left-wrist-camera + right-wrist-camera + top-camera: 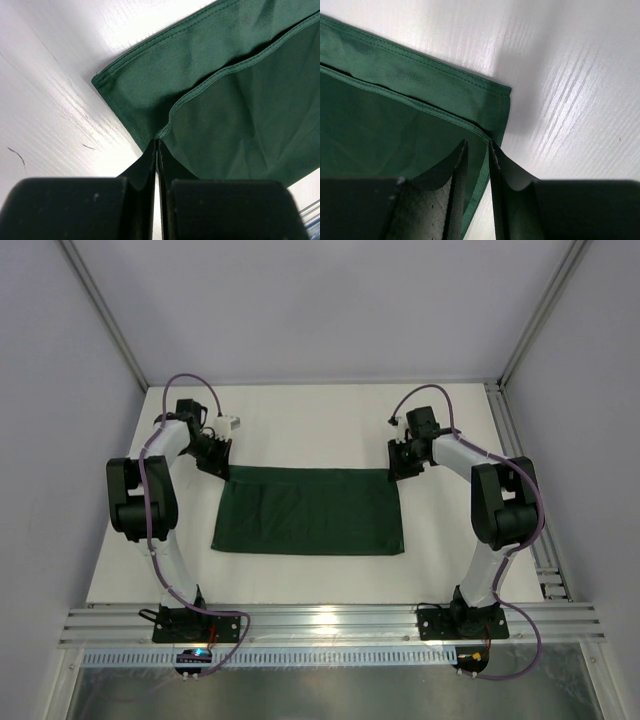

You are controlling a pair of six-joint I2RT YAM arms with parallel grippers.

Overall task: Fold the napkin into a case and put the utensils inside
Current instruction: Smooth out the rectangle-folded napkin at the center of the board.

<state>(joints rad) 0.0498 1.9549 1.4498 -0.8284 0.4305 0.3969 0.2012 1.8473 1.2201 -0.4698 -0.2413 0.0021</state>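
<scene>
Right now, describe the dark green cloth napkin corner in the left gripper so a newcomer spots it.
On the white table, the folded dark green napkin lies between the arms. Take its far left corner, under the left gripper: only there do black fingers pinch the upper layer shut; the right gripper stands slightly open.

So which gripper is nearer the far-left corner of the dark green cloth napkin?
Left. The left gripper is shut on the upper layer's hem just beside that corner of the dark green cloth napkin. The right gripper is at the opposite far-right corner, open astride the hem.
</scene>
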